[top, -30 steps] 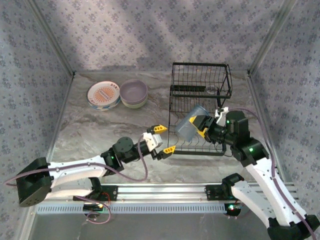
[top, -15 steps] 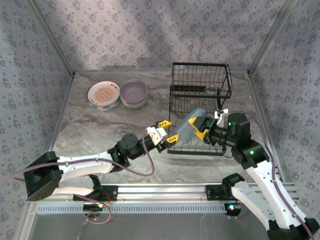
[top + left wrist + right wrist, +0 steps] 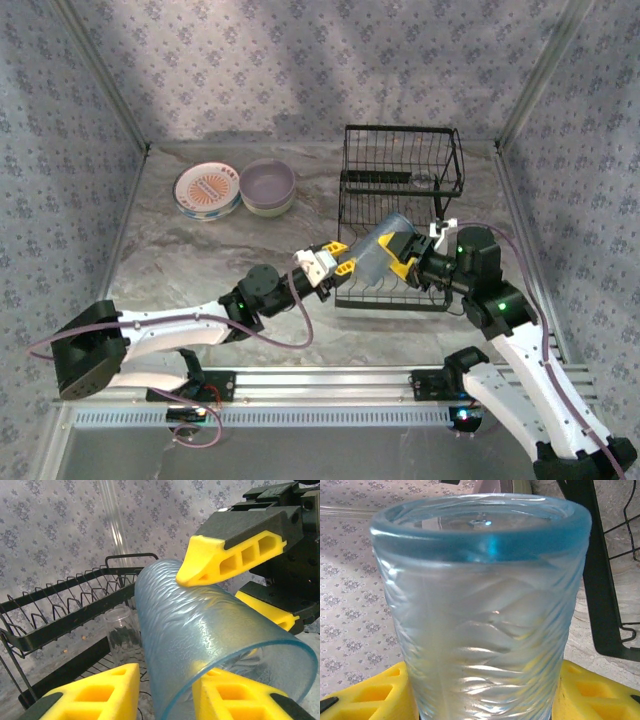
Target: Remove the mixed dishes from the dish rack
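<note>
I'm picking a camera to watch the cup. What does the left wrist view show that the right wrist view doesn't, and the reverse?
Left wrist: the open mouth of the blue cup, the right gripper clamped on it, a clear glass in the dish rack. Right wrist: the cup's ribbed side close up between yellow fingers, marble table beside. Both: cup and rack.

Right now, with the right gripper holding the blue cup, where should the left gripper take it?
Probably the wall at the open mouth, approached from the robot's left. The blue cup lies tilted, mouth toward the left gripper, and the right gripper clamps the body further back, leaving the rim end free. One finger inside, one outside suits the thin wall.
</note>
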Controlling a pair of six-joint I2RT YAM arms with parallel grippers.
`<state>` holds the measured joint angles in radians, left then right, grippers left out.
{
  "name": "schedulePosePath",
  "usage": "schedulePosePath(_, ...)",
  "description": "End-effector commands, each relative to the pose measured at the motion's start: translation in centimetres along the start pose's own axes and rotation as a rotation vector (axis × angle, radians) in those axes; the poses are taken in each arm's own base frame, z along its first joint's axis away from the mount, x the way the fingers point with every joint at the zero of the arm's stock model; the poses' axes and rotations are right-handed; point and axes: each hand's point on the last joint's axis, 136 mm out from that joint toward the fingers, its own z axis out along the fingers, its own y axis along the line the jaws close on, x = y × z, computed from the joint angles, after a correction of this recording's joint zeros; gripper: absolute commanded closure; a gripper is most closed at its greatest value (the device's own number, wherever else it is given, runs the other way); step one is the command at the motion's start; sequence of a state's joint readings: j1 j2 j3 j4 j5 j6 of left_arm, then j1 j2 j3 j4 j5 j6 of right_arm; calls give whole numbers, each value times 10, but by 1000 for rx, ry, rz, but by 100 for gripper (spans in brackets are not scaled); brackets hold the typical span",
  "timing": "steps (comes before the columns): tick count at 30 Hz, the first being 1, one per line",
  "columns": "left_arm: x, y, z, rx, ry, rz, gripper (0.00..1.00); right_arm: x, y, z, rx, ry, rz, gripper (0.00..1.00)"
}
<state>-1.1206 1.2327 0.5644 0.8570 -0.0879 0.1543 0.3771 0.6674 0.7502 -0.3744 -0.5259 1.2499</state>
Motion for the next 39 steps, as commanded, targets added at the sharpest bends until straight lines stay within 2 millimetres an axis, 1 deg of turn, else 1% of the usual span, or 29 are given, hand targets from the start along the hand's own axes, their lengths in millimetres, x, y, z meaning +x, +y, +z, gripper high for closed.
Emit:
schedulePosePath(1, -18, 4, 6, -24, -41, 8, 69, 1, 12, -3, -54, 4, -19, 64)
schedulePosePath(13, -15, 4, 12, -27, -20, 19, 79, 1, 10, -1, -59, 3, -19, 63)
schedulePosePath(16, -14, 5, 13, -33, -15, 15, 88, 2, 8, 0, -58, 10, -17, 63)
schedulePosePath(19, -12, 4, 13, -30, -2, 13, 100, 2, 8, 1, -63, 14, -18, 63)
schedulePosePath(22, -9, 3, 14, -22, 21, 14, 100, 3, 8, 1, -67, 16, -21, 59)
schedulePosePath(26, -11, 5, 13, -33, 18, 3, 100, 0, 13, 0, -82, 3, -32, 47)
schedulePosePath(29, -12, 7, 12, -44, 15, -3, 100, -2, 17, -1, -95, -9, -43, 36)
schedulePosePath(32, -12, 10, 12, -59, 13, -13, 100, -1, 13, 0, -83, -8, -40, 20)
schedulePosePath(34, -12, 11, 11, -67, 12, -23, 100, -3, 16, 0, -95, -16, -48, 0)
schedulePosePath(39, -12, 16, 10, -95, 16, -42, 100, -4, 15, -6, -76, -42, -54, 0)
